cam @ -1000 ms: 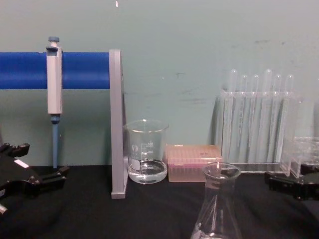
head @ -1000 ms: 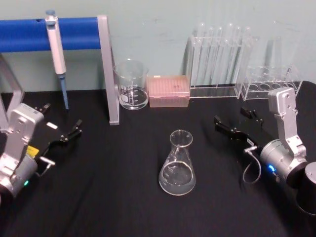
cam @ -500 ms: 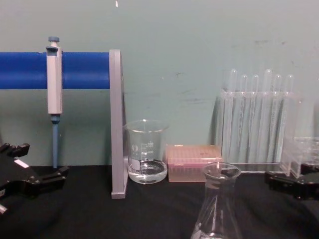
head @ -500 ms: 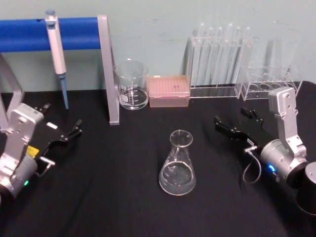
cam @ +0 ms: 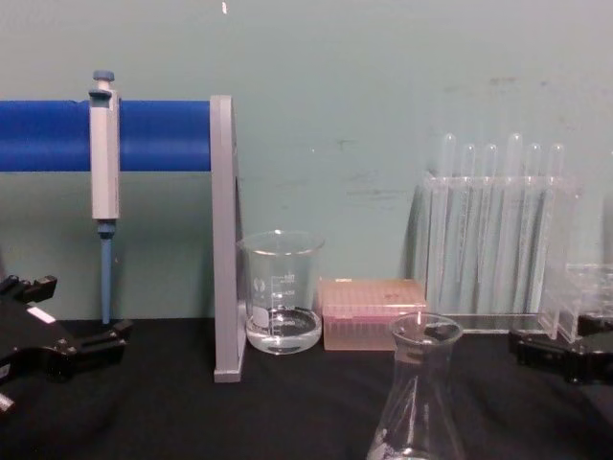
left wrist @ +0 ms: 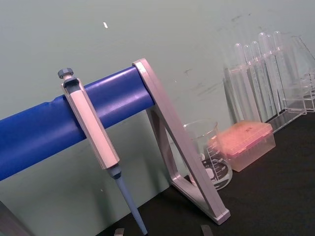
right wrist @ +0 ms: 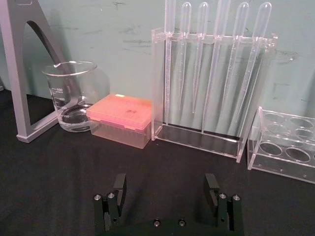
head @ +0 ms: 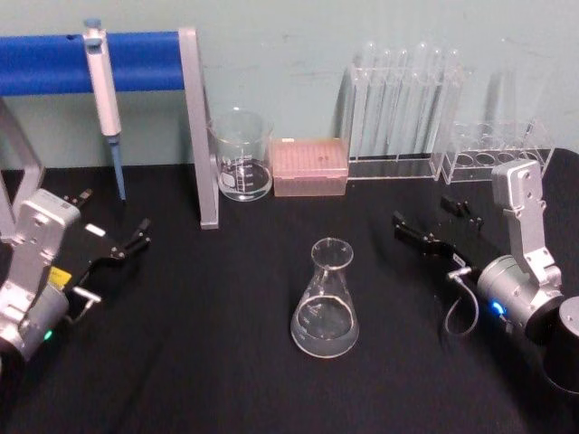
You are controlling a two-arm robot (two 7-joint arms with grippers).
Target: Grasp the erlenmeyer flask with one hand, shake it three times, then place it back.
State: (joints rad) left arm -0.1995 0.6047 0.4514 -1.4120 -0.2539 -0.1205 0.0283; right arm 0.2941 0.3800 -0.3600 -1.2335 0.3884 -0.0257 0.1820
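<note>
The erlenmeyer flask (head: 326,303) stands upright on the black table near the middle, and its neck and rim rise at the bottom of the chest view (cam: 418,388). My left gripper (head: 113,221) rests open at the table's left side, well away from the flask, and shows in the chest view (cam: 69,314). The right gripper (head: 430,217) sits open to the flask's right, holding nothing. In the right wrist view its two black fingers (right wrist: 119,186) stand wide apart over bare cloth.
A glass beaker (head: 242,158) and a pink tip box (head: 309,167) stand behind the flask. Farther right are a test tube rack (head: 403,104) and a low clear rack (head: 493,154). A pipette (head: 104,86) hangs on the blue-barred stand (head: 201,127) at back left.
</note>
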